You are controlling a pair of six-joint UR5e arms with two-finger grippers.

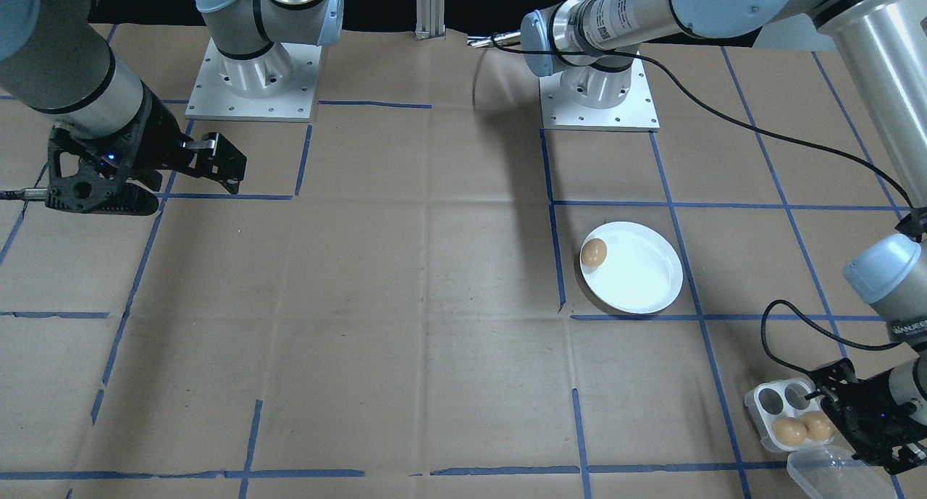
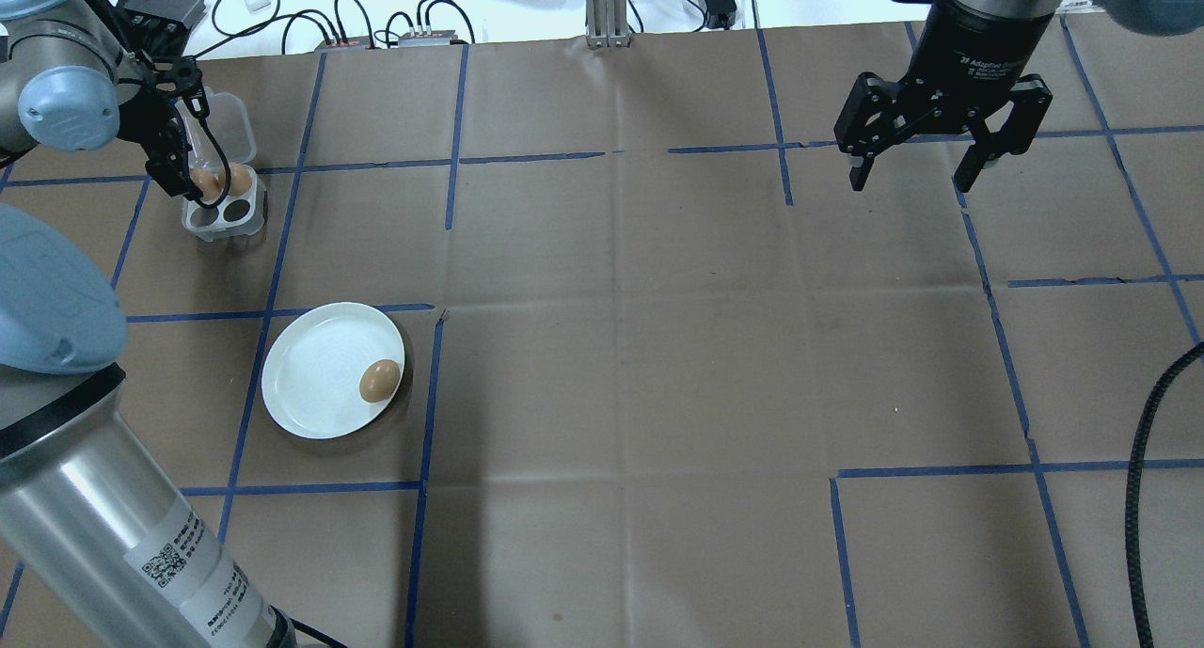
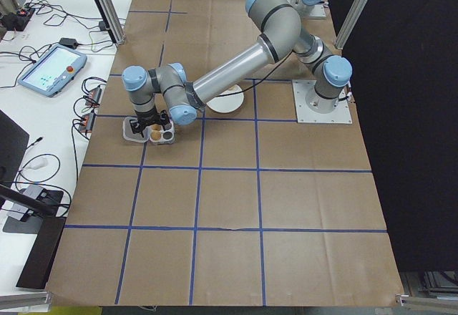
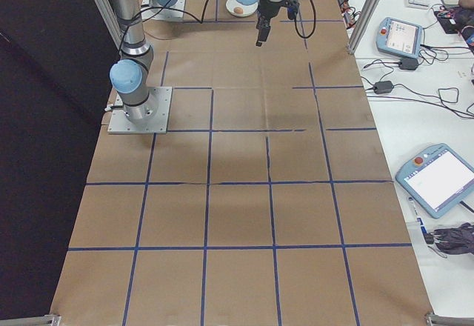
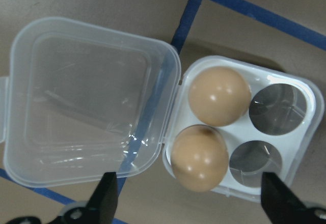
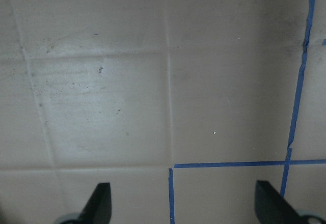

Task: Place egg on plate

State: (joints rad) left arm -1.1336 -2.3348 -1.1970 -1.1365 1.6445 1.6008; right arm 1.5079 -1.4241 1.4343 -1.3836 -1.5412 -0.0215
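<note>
My left gripper hangs over the egg tray, fingers spread wide, holding nothing; both fingertips show at the bottom edge of the wrist view. Tray holds two brown eggs side by side in the cups nearest the hinge. The other two cups sit bare. Clear lid lies flat, folded back beside the tray.

The plate rests on the brown paper near the tray, inside a blue-taped square. One egg lies on it, against the rim on the side toward table centre.

My right gripper hovers well apart, over the paper on the other half of the table, jaws spread, nothing between them.
</note>
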